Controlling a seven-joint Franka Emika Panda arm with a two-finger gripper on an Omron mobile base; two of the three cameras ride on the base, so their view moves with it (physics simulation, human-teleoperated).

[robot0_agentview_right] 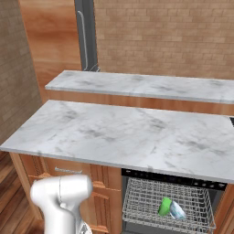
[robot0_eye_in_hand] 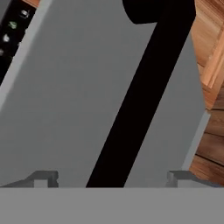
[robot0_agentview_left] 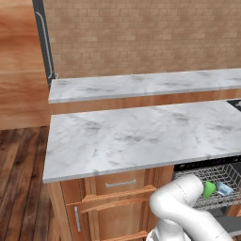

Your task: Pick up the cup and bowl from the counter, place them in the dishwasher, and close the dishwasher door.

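Note:
The green cup (robot0_agentview_left: 209, 189) (robot0_agentview_right: 165, 206) and the pale bowl (robot0_agentview_left: 224, 189) (robot0_agentview_right: 177, 211) lie side by side in the grey wire rack (robot0_agentview_left: 225, 175) (robot0_agentview_right: 137, 201) of the dishwasher (robot0_agentview_right: 173, 179), which is pulled out under the counter (robot0_agentview_left: 141, 136) (robot0_agentview_right: 123, 137). In the hand view my gripper (robot0_eye_in_hand: 111, 177) is open, its two tips wide apart and nothing between them. It hovers close over the flat grey dishwasher door (robot0_eye_in_hand: 65, 109), and a black band (robot0_eye_in_hand: 144, 96) crosses that panel diagonally. The arm's white elbow hides part of the rack in the left base view.
Behind the counter runs a narrower marble ledge (robot0_agentview_left: 141, 84) (robot0_agentview_right: 137, 87) against a brick wall. Wooden drawer fronts (robot0_agentview_left: 117, 197) (robot0_agentview_right: 59, 173) sit left of the dishwasher. Wood floor (robot0_eye_in_hand: 214, 144) shows past the door's edge. A tall dark panel with a handle (robot0_agentview_left: 44, 37) stands at the back left.

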